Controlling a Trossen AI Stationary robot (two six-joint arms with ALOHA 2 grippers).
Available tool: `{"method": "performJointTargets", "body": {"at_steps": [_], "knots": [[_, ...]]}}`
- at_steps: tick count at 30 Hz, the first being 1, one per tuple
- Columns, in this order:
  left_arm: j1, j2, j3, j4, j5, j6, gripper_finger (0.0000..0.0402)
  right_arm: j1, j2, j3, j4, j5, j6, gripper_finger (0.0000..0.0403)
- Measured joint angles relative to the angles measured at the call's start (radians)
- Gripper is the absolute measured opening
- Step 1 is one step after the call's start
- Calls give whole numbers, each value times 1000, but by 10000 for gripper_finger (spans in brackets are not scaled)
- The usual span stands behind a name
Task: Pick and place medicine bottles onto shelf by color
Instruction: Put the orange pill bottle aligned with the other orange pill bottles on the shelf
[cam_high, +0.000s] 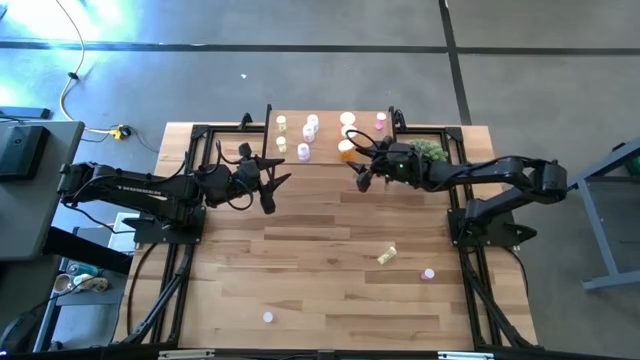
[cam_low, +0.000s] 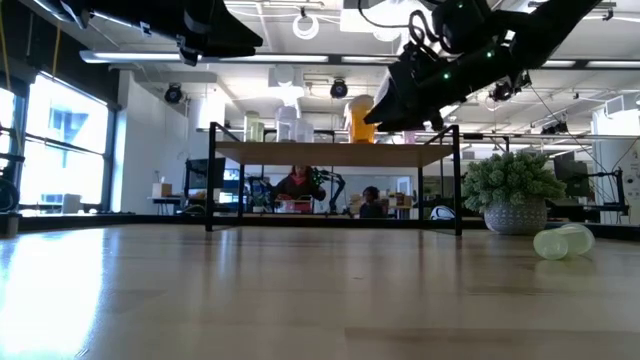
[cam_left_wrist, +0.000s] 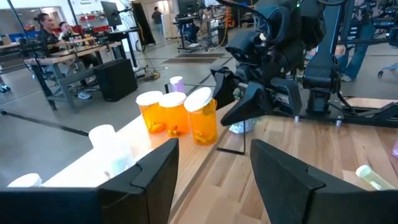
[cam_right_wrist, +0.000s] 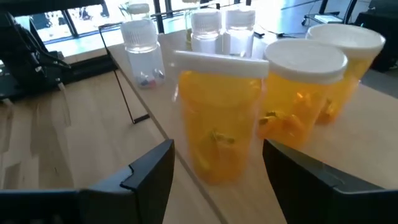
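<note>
Two robot arms wait by the little shelf (cam_high: 330, 113) at the top middle of the table (cam_high: 330, 270).

The right gripper (cam_high: 364, 171), fingers spread wide and holding nothing, sits just beside three orange bottles (cam_right_wrist: 219, 118) near the shelf's front edge. The left gripper (cam_high: 274, 182), half open and empty, hangs off the shelf's left corner. Lots of bare wood lies below them, with a yellow-green bottle (cam_high: 387, 255) lying down at lower right. Behind is a big bright room.

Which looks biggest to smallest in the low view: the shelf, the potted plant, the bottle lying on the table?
1. shelf
2. potted plant
3. yellow-green bottle, lying nearer the camera, so truly smaller still.
</note>
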Motion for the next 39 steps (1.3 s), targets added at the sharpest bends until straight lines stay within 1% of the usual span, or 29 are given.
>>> {"method": "performJointTargets", "body": {"at_steps": [5, 10, 14, 19, 24, 27, 30, 34, 39], "knots": [[0, 0, 0, 0, 0, 0, 191, 0, -53, 0, -106, -4, 32, 236], [0, 0, 0, 0, 0, 0, 191, 30, -123, 0, -194, -5, 71, 236], [0, 0, 0, 0, 0, 0, 191, 57, -179, 0, -187, -4, 70, 236], [0, 0, 0, 0, 0, 0, 191, 66, -219, 0, -180, -3, 61, 236], [0, 0, 0, 0, 0, 0, 191, 66, -226, 6, -43, -2, 6, 236], [0, 0, 0, 0, 0, 0, 191, 60, -225, 56, -4, 0, -66, 236], [0, 0, 0, 0, 0, 0, 191, 40, -205, 131, -40, 6, -132, 236], [0, 0, 0, 0, 0, 0, 191, 14, -138, 263, -179, 8, -191, 225], [0, 0, 0, -6, 0, 0, 191, 3, -37, 405, -396, 8, -190, 181]]}}
